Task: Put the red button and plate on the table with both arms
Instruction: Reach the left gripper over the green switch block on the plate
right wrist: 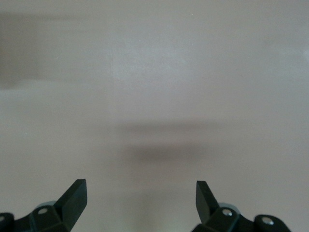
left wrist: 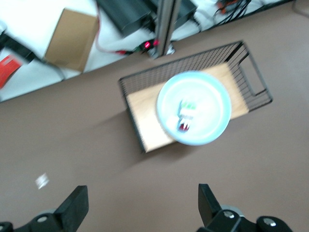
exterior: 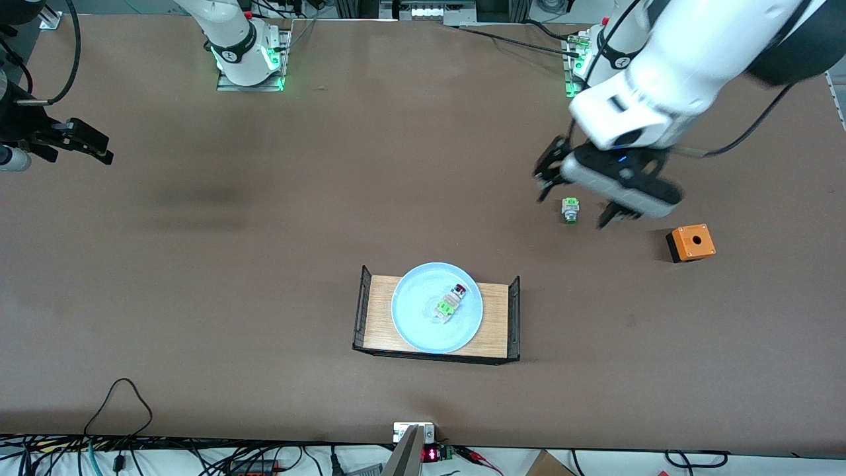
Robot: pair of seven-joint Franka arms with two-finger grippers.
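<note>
The light blue plate [exterior: 416, 317] rests on a wooden tray [exterior: 380, 311] near the middle of the brown table [exterior: 264, 264]. The red button [exterior: 453, 300] lies on its side on the plate. Both also show, blurred, in the left wrist view: the plate [left wrist: 212, 96] and the red button [left wrist: 185, 117]. My left gripper [exterior: 578, 196] is open and empty in the air over a green-capped switch [exterior: 570, 210], toward the left arm's end. In its own view the left gripper [left wrist: 142, 203] shows wide apart. My right gripper [exterior: 92, 142] waits open and empty at the right arm's end; its own view [right wrist: 140, 200] shows only bare table.
An orange box [exterior: 691, 242] with a round hole stands beside the green-capped switch, closer to the left arm's end. The tray [left wrist: 145, 106] has black wire ends. Cables, a pole and a cardboard box [left wrist: 72, 38] lie along the table edge nearest the front camera.
</note>
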